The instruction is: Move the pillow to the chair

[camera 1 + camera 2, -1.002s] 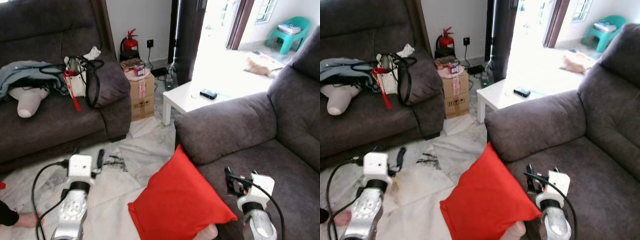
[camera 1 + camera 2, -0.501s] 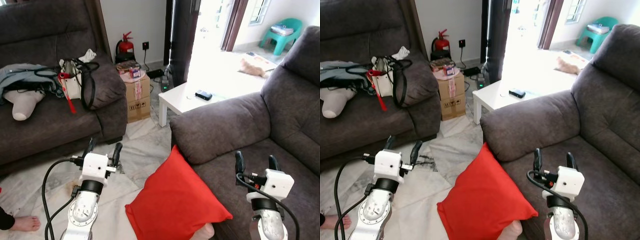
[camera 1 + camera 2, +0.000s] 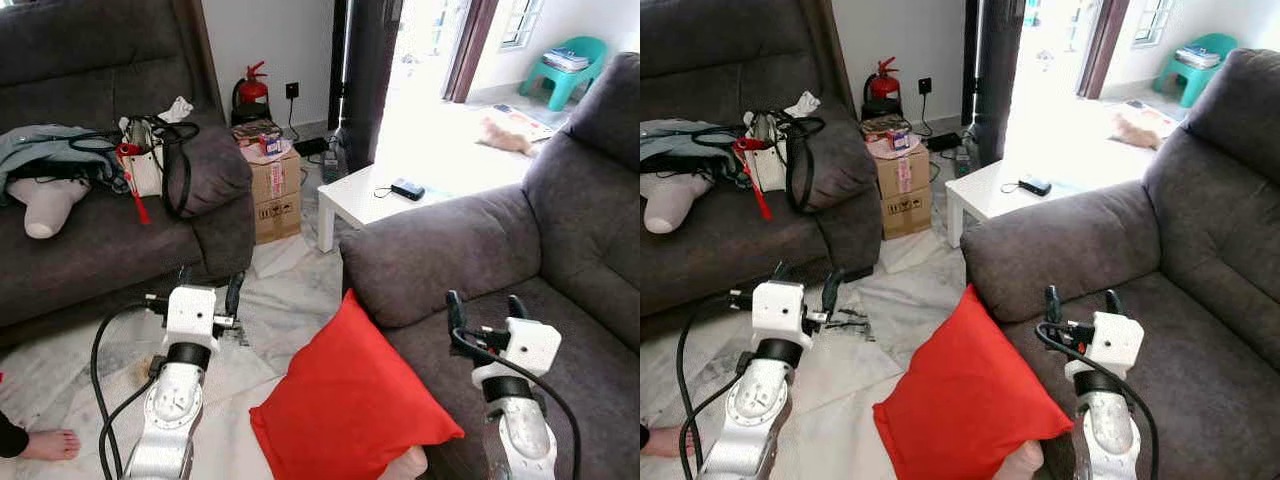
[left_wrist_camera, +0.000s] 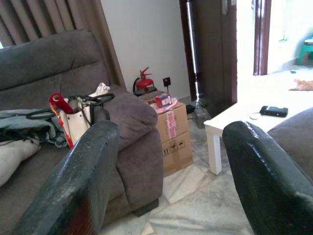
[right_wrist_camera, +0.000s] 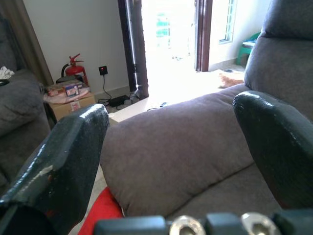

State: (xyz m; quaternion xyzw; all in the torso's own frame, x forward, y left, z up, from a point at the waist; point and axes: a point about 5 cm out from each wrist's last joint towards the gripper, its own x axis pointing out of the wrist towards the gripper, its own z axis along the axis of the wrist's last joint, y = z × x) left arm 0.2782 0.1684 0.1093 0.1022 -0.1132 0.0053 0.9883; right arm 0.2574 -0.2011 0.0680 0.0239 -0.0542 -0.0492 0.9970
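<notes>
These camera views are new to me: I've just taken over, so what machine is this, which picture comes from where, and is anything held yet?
It is a walking humanoid with two silver arms, each ending in a two-fingered black claw. The two wide pictures come from its head, looking down. The left claw hangs open over the floor; the right claw is open above the grey armchair. Neither holds anything. The red pillow leans against the armchair's front, between the arms. The two close pictures look along each claw's fingers, toward the cardboard box and the armchair's armrest. A white table stands beyond.
</notes>
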